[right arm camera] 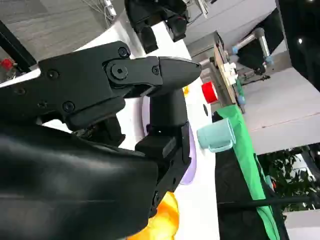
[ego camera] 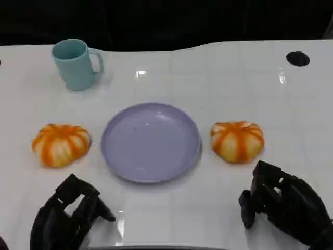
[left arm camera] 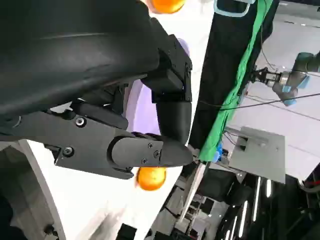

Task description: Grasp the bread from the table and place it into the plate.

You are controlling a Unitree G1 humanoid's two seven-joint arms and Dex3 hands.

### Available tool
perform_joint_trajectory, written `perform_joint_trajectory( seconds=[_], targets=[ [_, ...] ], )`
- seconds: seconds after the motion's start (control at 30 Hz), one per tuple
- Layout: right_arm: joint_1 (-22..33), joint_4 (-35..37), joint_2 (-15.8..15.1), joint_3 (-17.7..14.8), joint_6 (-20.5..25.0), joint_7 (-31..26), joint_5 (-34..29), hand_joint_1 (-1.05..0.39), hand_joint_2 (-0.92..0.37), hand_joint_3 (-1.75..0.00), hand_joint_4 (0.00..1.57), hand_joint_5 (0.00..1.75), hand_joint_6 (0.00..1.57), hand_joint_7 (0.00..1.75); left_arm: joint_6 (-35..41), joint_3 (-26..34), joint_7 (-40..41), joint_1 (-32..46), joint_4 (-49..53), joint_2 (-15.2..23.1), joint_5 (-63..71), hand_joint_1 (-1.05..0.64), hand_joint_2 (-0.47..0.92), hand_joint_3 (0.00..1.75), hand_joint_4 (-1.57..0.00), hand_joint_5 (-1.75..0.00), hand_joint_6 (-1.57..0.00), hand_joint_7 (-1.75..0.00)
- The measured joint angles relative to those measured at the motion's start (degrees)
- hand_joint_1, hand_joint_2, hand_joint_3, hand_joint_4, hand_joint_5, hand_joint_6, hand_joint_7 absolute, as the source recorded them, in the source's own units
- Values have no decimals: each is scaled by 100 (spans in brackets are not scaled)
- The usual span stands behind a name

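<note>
Two round orange-and-white striped breads lie on the white table, one on each side of the lilac plate (ego camera: 151, 141). The left bread (ego camera: 61, 144) is beyond my left hand (ego camera: 65, 216). The right bread (ego camera: 237, 140) lies just ahead of my right hand (ego camera: 283, 205). Both hands hover near the table's front edge with fingers nearly closed and hold nothing. The left wrist view has my left hand (left arm camera: 150, 130) before the plate (left arm camera: 145, 112), with one bread (left arm camera: 151, 179) past it. The right wrist view shows my right hand (right arm camera: 150, 100) with the right bread (right arm camera: 165, 222) close beside it.
A teal mug (ego camera: 77, 63) stands at the back left, also visible as the mug (right arm camera: 216, 136) in the right wrist view. A small black round hole (ego camera: 297, 58) marks the table's back right. Bare white table (ego camera: 171, 208) lies between my hands and the plate.
</note>
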Motion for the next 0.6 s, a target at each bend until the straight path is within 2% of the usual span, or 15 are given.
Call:
perform_joint_trajectory(
  seconds=[0.6],
  targets=[
    [0,7,1,-4,29,-12,-18,-46,-92,-34,82,175,60,175,-1,-2,0,-5,1,5,10,-55,92,24,-61,-175,-51,-150]
  ],
)
